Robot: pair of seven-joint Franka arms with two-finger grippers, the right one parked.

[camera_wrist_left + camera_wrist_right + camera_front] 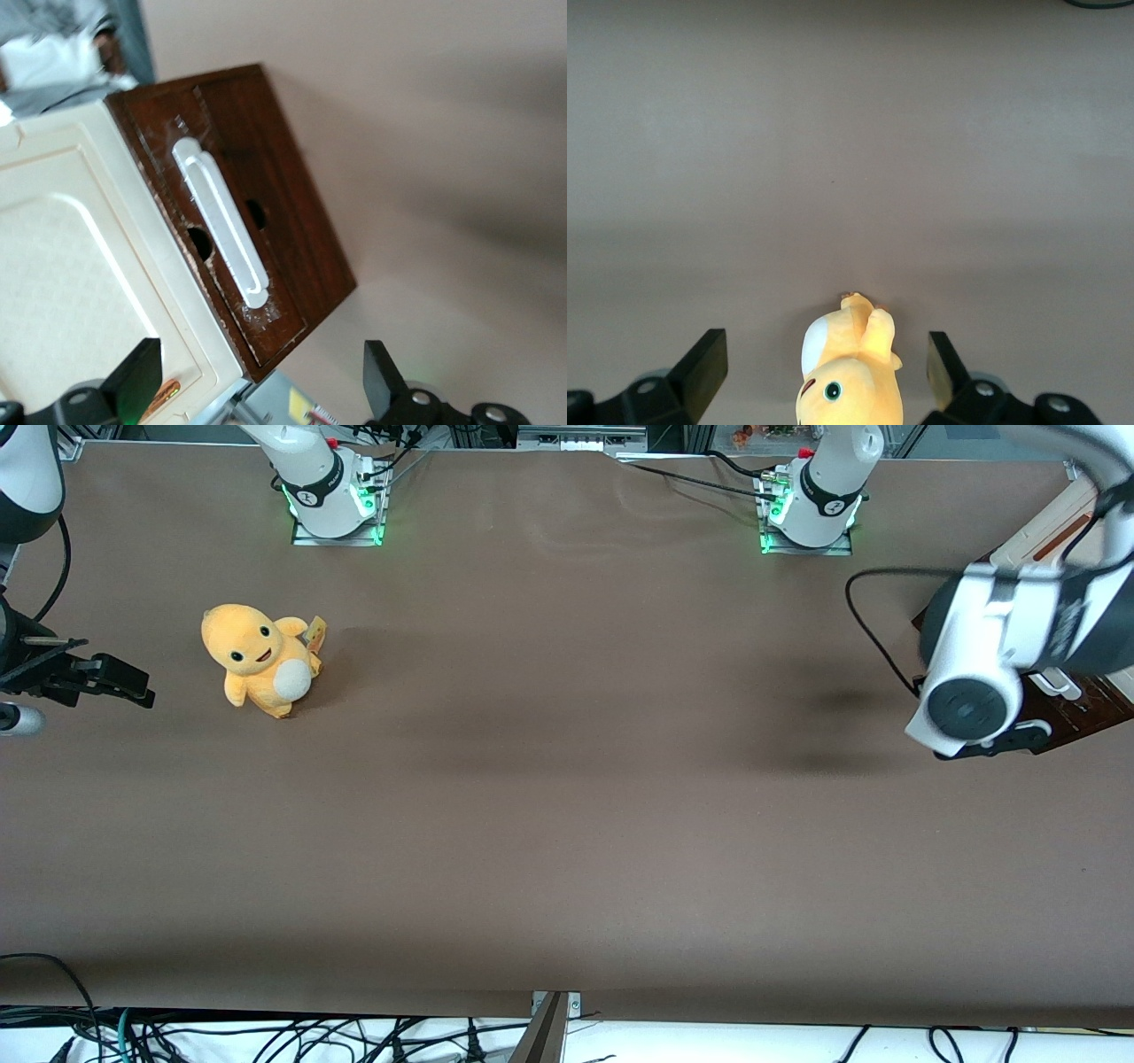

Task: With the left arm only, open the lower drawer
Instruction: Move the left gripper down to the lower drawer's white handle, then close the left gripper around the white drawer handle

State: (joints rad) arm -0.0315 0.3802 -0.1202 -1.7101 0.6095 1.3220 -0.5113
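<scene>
Spread gripper [257,390] above shut lower drawer [252,212]

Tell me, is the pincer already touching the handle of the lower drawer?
Apart. In the left wrist view the open pincer hangs in front of the lower drawer, and a clear stretch of brown wood separates both fingertips from the white bar handle.

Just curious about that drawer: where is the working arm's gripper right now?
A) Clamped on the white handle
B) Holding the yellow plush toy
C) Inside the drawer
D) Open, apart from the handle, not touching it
D: the gripper is open, its fingers spread and clear of the lower drawer's white bar handle.
</scene>
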